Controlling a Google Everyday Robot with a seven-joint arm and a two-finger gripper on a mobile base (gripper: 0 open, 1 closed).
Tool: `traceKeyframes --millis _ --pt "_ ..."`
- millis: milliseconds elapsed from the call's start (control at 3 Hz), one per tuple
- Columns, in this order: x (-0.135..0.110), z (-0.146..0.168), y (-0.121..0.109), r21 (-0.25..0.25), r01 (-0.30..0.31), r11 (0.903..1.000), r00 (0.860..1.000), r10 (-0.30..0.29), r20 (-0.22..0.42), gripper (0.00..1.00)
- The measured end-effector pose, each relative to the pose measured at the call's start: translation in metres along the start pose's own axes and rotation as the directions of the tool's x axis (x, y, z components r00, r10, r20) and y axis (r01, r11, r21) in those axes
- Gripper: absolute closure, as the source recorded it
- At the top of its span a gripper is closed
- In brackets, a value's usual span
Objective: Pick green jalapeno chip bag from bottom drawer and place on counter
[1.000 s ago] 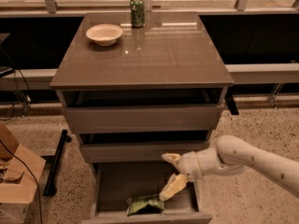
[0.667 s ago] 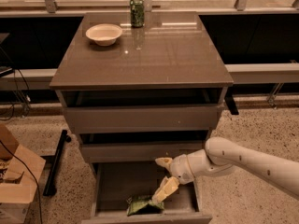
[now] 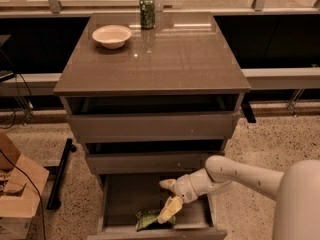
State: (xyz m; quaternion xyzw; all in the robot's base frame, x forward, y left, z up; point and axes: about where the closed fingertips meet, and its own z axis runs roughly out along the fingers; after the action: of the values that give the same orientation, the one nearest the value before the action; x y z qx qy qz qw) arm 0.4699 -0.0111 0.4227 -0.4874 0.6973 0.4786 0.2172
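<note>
The green jalapeno chip bag [image 3: 149, 217] lies crumpled on the floor of the open bottom drawer [image 3: 120, 199], near its front edge. My gripper [image 3: 169, 199] reaches into the drawer from the right on a white arm. Its two cream fingers are spread open, one [image 3: 167, 184] pointing left and the other [image 3: 170, 210] pointing down. The lower fingertip is right at the bag's right end. The counter [image 3: 170, 59] is the glossy grey-brown top of the cabinet above.
A pale bowl [image 3: 112, 36] and a green soda can [image 3: 147, 12] stand at the back of the counter. The two upper drawers [image 3: 150, 126] are slightly open. A cardboard box [image 3: 17, 194] and a black bar [image 3: 60, 171] lie on the floor at left.
My gripper has moved left and down into the bottom drawer, from beside the bag to right at its right end. The bag has not moved.
</note>
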Motion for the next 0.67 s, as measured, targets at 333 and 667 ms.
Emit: traceKeyframes --millis 333,667 --pt "0.0432 0.0247 -0.0321 -0.084 -0.047 0.9954 0.999 0.048 0.008 0.00" --pt "0.0432 0.0247 -0.0320 -0.084 -0.047 0.9954 0.999 0.048 0.008 0.00"
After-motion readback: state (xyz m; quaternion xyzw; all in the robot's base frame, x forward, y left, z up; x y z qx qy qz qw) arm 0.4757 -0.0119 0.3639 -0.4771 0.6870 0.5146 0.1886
